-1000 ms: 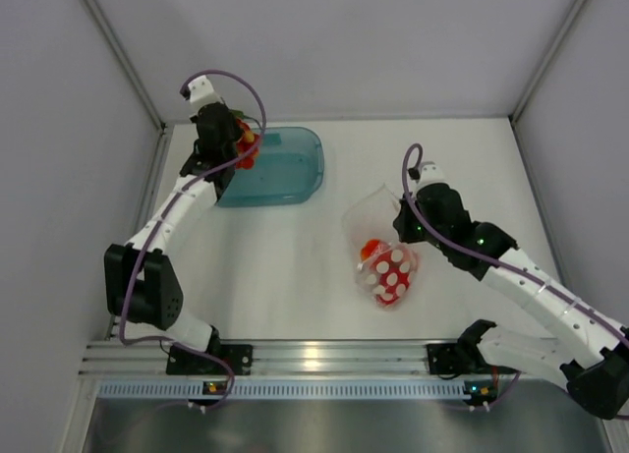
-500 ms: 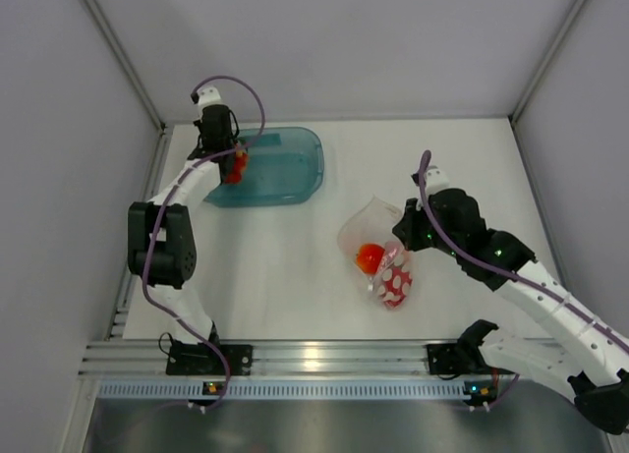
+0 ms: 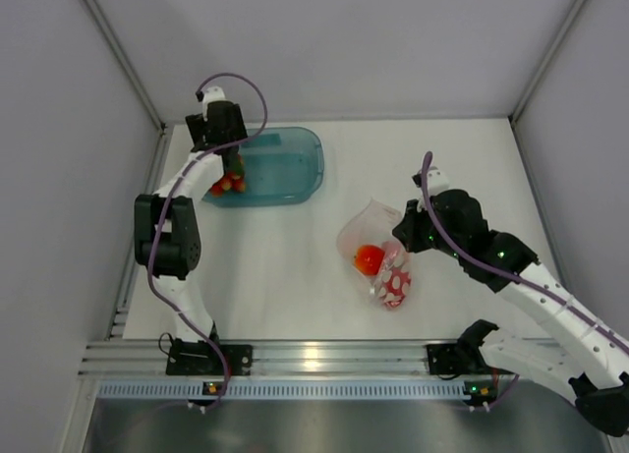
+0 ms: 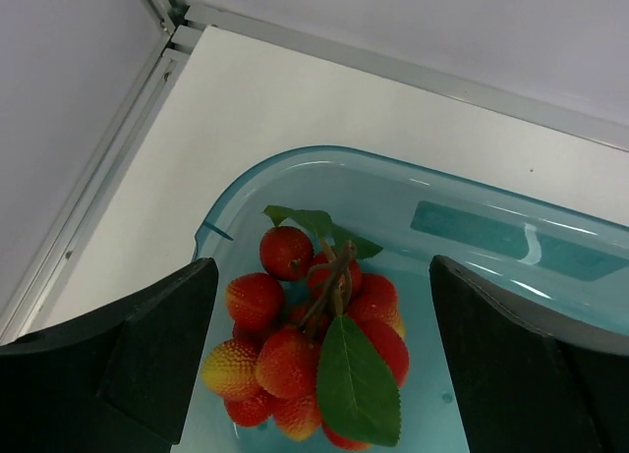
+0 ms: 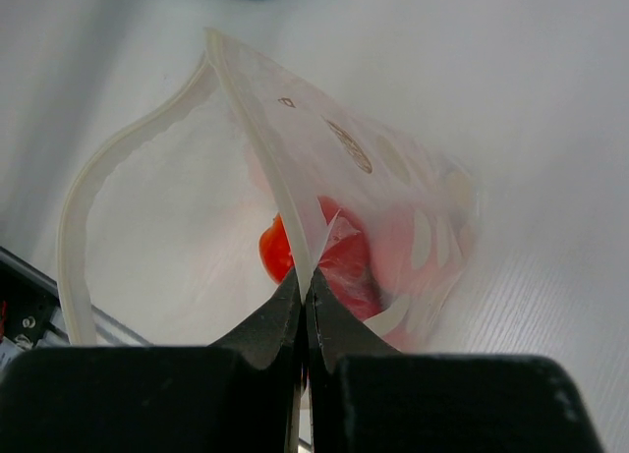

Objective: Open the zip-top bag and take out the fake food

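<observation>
The red berry cluster point(image 4: 295, 360) with green leaves lies in the left end of the teal tray point(image 3: 290, 168), free of any grip. My left gripper point(image 3: 229, 163) hangs open just above it, one finger point(image 4: 147, 345) on either side and apart from it. My right gripper point(image 3: 405, 227) is shut on the zip strip of the zip-top bag point(image 3: 396, 284), whose mouth gapes toward the left. In the right wrist view, the jaws point(image 5: 305, 281) pinch one rim of the bag point(image 5: 393, 178). Red fake food point(image 3: 370, 258) still sits inside the bag, behind the dotted plastic point(image 5: 339, 261).
The teal tray point(image 4: 295, 163) stands at the back left, near the left wall and the metal frame rail point(image 4: 108, 168). White tabletop point(image 3: 285, 266) lies between tray and bag. The arm bases and a rail point(image 3: 314, 360) run along the near edge.
My left gripper has opened and let the berry cluster go into the tray. The right gripper shifted slightly, still holding the bag rim.
</observation>
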Motion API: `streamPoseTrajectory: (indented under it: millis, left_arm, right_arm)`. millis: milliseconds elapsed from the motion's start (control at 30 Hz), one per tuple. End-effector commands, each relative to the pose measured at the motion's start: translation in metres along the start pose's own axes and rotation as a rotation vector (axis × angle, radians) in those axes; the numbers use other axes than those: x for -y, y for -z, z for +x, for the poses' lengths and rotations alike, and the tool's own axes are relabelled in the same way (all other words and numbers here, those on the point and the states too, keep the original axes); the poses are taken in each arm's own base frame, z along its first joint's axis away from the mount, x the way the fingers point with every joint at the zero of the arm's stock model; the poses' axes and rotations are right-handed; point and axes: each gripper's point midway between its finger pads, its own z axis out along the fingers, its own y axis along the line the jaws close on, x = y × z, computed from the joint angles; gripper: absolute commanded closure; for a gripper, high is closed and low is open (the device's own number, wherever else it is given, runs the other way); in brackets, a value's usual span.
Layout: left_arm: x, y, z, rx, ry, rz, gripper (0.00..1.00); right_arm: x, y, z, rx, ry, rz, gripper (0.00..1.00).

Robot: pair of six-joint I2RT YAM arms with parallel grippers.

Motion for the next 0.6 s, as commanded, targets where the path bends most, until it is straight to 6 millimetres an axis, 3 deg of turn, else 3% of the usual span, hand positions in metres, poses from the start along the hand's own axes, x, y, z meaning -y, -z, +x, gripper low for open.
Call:
streamPoseTrajectory:
  millis: [0,33,133,167,233,333,433,567]
  left_arm:
    - [-0.003,0.036,-0.067,0.108,0.099,0.041,0.05]
    - [-0.004,0.049,-0.083,0.135,0.121,0.067,0.05]
    - [0.009,0.074,-0.106,0.158,0.182,0.185,0.02]
    - [0.021,0.093,-0.12,0.17,0.222,0.283,0.02]
    - [0.032,0.114,-0.125,0.153,0.259,0.383,0.02]
    - [0.049,0.172,-0.143,0.145,0.36,0.6,0.02]
    - [0.063,0.202,-0.123,0.082,0.405,0.697,0.02]
    - [0.091,0.267,-0.109,0.087,0.328,0.794,0.02]
  right_arm:
    - [-0.009,0.014,-0.033,0.097,-0.013,-0.031,1.0]
    - [-0.01,0.015,-0.034,0.101,-0.018,-0.034,1.0]
    - [-0.012,0.014,-0.038,0.113,-0.031,-0.041,1.0]
    - [-0.012,0.014,-0.04,0.118,-0.036,-0.04,1.0]
    - [-0.012,0.014,-0.043,0.13,-0.054,-0.031,1.0]
    - [-0.009,0.013,-0.047,0.145,-0.075,-0.007,1.0]
    - [-0.004,0.013,-0.049,0.146,-0.086,0.026,1.0]
    - [0.0,0.01,-0.05,0.137,-0.093,0.055,1.0]
